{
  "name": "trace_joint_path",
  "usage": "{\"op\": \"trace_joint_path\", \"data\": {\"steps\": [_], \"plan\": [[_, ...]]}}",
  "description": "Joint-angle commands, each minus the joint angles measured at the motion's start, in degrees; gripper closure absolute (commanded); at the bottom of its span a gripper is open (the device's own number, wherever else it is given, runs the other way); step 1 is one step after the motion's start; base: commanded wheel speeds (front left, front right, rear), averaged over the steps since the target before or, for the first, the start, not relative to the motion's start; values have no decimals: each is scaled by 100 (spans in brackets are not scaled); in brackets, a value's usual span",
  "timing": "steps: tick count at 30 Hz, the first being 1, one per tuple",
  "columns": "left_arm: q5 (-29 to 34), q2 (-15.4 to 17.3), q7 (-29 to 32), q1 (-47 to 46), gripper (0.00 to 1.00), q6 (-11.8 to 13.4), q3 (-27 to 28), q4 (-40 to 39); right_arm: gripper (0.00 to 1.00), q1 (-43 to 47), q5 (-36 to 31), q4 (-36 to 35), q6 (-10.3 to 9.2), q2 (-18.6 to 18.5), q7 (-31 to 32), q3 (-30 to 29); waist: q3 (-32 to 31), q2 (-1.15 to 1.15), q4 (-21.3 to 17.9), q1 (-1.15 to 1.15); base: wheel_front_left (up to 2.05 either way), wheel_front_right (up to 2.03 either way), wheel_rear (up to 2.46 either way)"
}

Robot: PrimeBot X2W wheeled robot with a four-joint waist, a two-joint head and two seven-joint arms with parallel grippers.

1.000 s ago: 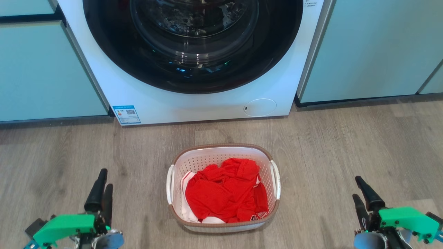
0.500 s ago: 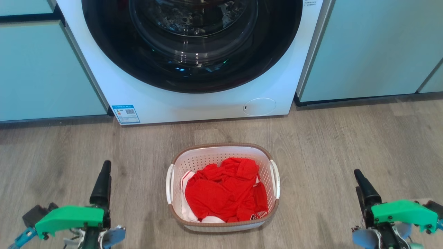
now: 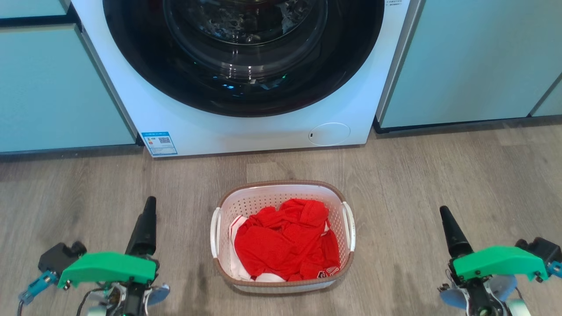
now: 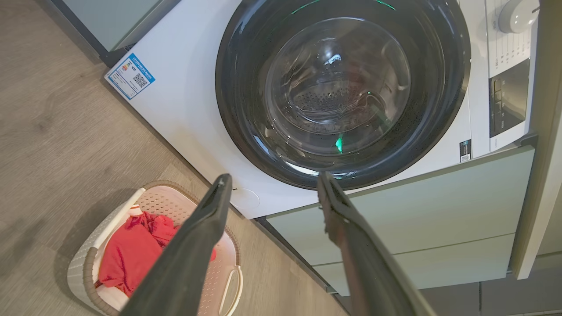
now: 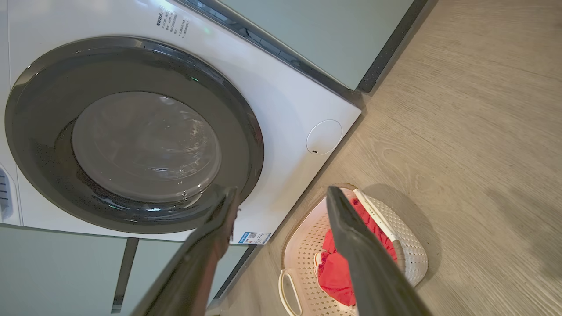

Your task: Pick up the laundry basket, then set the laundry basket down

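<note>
Change: the left gripper [image 3: 150, 202] and right gripper [image 3: 444, 213] reach farther forward over the floor [image 3: 417, 175] than a second ago, the left more so; the laundry basket [image 3: 281, 182] has not moved.
Basket position: on the floor, just before the washing machine [image 3: 246, 127], between the grippers, touching neither.
Basket form: rounded rectangle; white perforated plastic walls, brown rim band, white loop side handles.
Contents: crumpled red mesh garment [image 3: 285, 245] with white trim.
Grippers: long dark tapered fingers, both pairs spread apart, empty.
Floor: grey wood-grain planks.
Washing machine: glossy white front, round dark glass door.
</note>
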Motion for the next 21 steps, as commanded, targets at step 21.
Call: {"op": "trace_joint_path", "data": {"steps": [21], "plan": [[1962, 87, -401, -44, 0, 287, -168, -392, 0, -260, -1749, -485, -5, -62, -433, 400, -8, 0, -26, 0, 0, 0, 0]]}}
